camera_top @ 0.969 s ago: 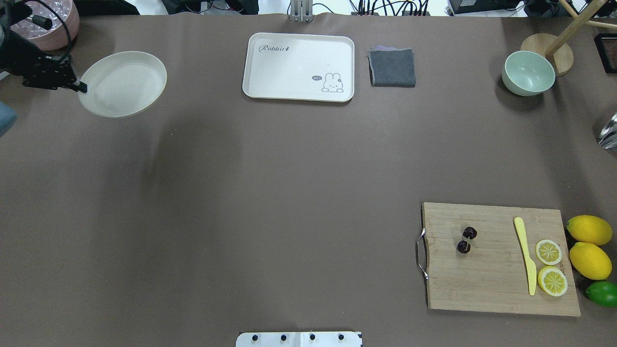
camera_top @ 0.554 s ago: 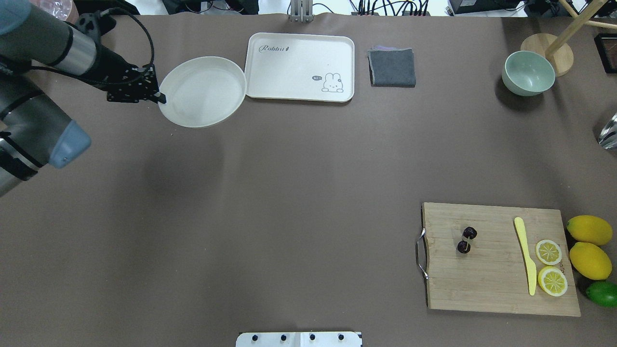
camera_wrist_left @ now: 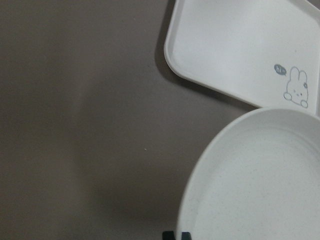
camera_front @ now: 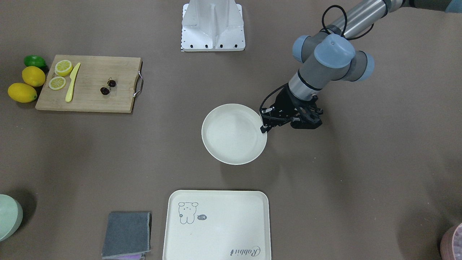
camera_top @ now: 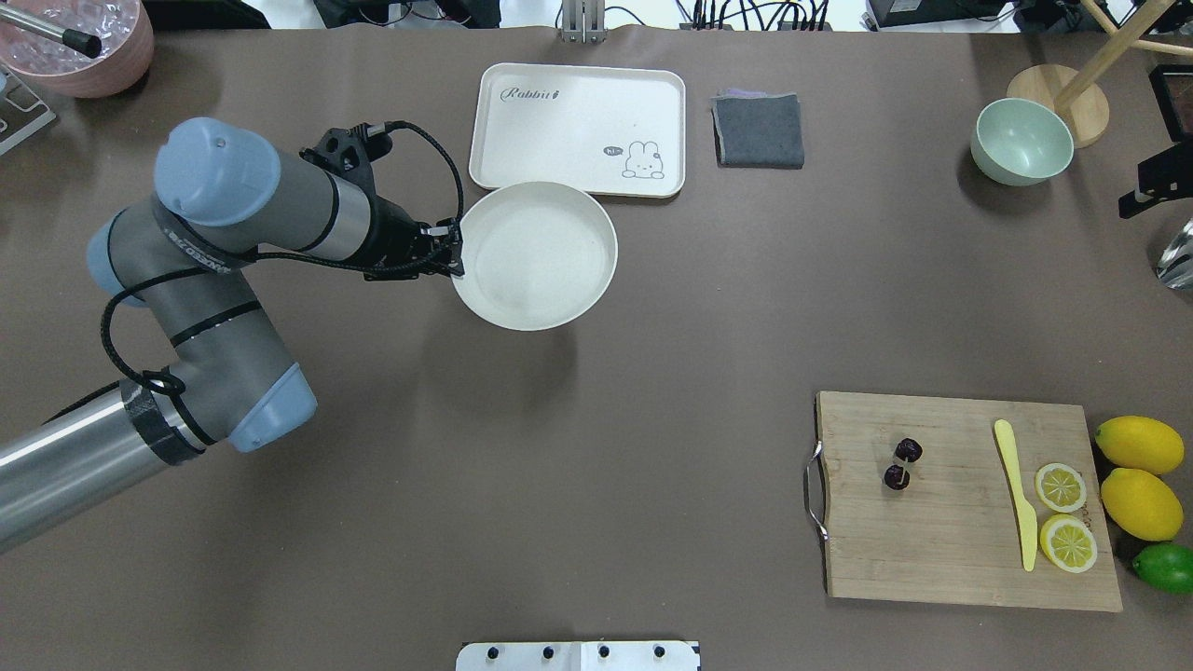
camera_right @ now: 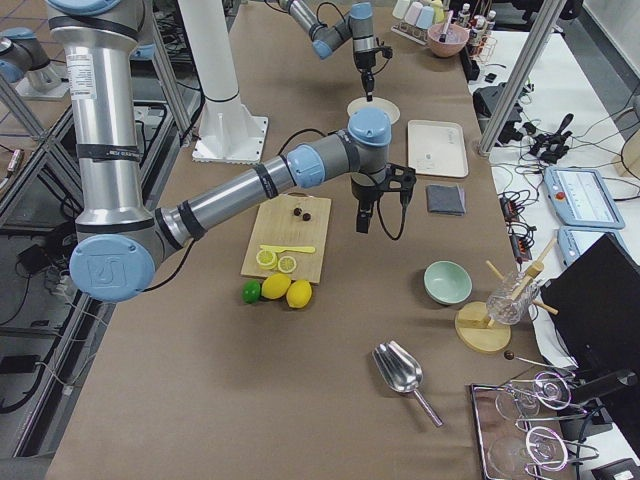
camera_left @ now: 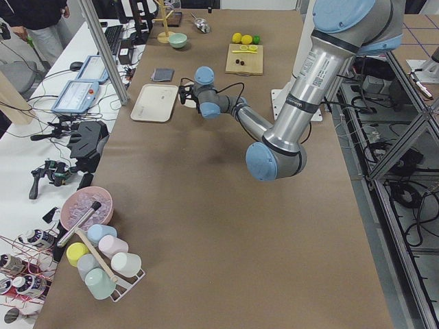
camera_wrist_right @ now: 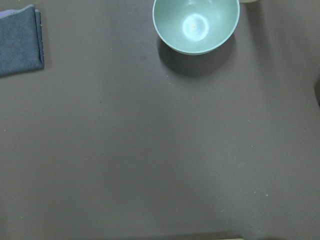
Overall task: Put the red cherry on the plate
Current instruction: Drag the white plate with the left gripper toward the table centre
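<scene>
The red cherry [camera_top: 901,464] is a dark joined pair lying on the left part of the wooden cutting board [camera_top: 951,559], also seen in the front view [camera_front: 108,87]. The round cream plate [camera_top: 550,261] hangs above the table, just in front of the rabbit tray [camera_top: 578,121]. My left gripper [camera_top: 456,268] is shut on the plate's left rim [camera_front: 264,128], and the wrist view shows the plate [camera_wrist_left: 260,185] filling the lower right. My right gripper [camera_top: 1139,200] shows only partly at the far right edge, near the green bowl, and I cannot tell its state.
A yellow knife [camera_top: 1016,494] and two lemon slices [camera_top: 1062,513] lie on the board, with two lemons [camera_top: 1139,445] and a lime [camera_top: 1165,567] beside it. A grey cloth [camera_top: 758,130], a pale green bowl [camera_top: 1021,140] and a wooden stand [camera_top: 1072,93] sit at the back.
My left arm has carried the plate from the far left corner rightward and nearer, to just in front of the tray. Part of the right gripper has appeared at the right edge.
</scene>
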Tool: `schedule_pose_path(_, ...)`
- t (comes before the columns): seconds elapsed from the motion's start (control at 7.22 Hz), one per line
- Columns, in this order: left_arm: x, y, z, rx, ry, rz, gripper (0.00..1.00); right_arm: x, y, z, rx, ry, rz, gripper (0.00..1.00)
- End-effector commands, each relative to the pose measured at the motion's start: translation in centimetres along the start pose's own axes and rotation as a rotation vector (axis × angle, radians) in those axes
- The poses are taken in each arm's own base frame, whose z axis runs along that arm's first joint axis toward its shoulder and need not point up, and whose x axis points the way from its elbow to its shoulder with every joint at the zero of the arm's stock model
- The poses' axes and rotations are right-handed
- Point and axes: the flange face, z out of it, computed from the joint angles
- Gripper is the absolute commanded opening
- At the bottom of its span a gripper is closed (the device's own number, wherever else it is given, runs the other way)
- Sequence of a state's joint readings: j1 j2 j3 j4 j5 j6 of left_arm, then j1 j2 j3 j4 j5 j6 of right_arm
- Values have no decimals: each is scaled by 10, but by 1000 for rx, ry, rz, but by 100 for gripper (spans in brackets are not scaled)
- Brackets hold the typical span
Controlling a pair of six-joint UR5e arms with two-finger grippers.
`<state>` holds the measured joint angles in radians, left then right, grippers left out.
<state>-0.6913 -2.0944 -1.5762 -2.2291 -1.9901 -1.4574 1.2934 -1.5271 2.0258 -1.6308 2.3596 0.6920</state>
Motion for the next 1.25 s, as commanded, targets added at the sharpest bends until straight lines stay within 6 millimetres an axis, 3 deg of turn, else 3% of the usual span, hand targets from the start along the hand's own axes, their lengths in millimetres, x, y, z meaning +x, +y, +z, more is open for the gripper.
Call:
schedule_pose_path(0.0, 29, 50, 26, 29, 6, 20, 0, -40, 21, 18, 14, -32, 56, 100)
schedule_pose_path(0.14, 39, 57, 34, 40, -40, 15, 0, -57, 34, 41, 48, -28, 91, 100)
schedule_pose_path(0.42, 33, 66, 45, 44, -67, 21, 0, -76, 70, 91, 0, 18, 81, 100)
schedule_pose_path(0.55, 27, 67, 49, 43, -79, 23, 0, -88, 84, 106, -20, 27, 88, 100)
schedule_pose_path(0.97, 22, 99, 73, 7, -142, 58, 0, -112, 118, 138, -81, 53, 65, 100)
schedule_pose_path(1.11, 23, 99, 71, 5, -142, 94, 71, -119, 128, 146, -88, 62, 72, 100)
